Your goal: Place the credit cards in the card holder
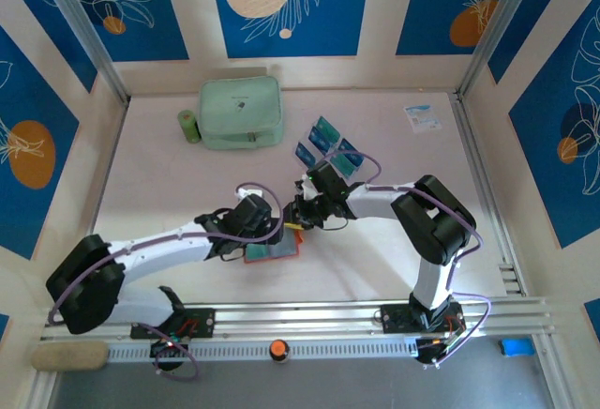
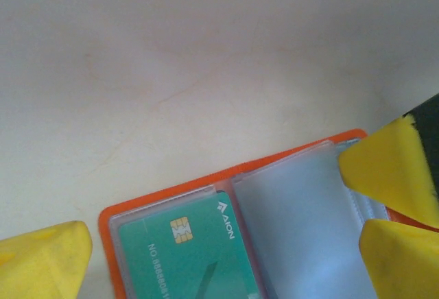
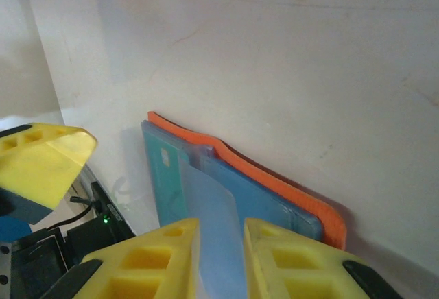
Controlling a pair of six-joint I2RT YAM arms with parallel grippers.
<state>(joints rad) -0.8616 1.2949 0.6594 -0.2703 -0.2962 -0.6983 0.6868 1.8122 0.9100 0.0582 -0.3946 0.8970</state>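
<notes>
**benchlurker:** While both arms are huddled over the middle of the tabletop (image 1: 169, 184), where's the card holder (image 1: 275, 251) at?

**rigside_sam:** Lying open on the tabletop right under the 2 wrists, orange cover down, clear sleeves up. 1 teal credit card (image 2: 185, 251) with a gold chip is tucked inside the left sleeve.

**benchlurker:** And the claws?

**rigside_sam:** The right claw (image 3: 223, 258) is partly open around 1 clear sleeve of the card holder, and that page stands up off the rest between its yellow fingers (image 3: 164, 258). The left claw (image 2: 223, 251) is released, with its prongs spread wide to either side of the holder. It's gripping nothing, and the sleeves are just lying below it.

**benchlurker:** Any other cards around?

**rigside_sam:** Yeah, about 5 more credit cards (image 1: 328, 142) are lying flat just behind the right wrist, near the holder but not touching it. Further back there's a mint pouch (image 1: 241, 112) with a small green thing (image 1: 189, 126) just beside its left edge. A white-and-blue leaflet (image 1: 422, 116) sits well apart at the back right.
</notes>
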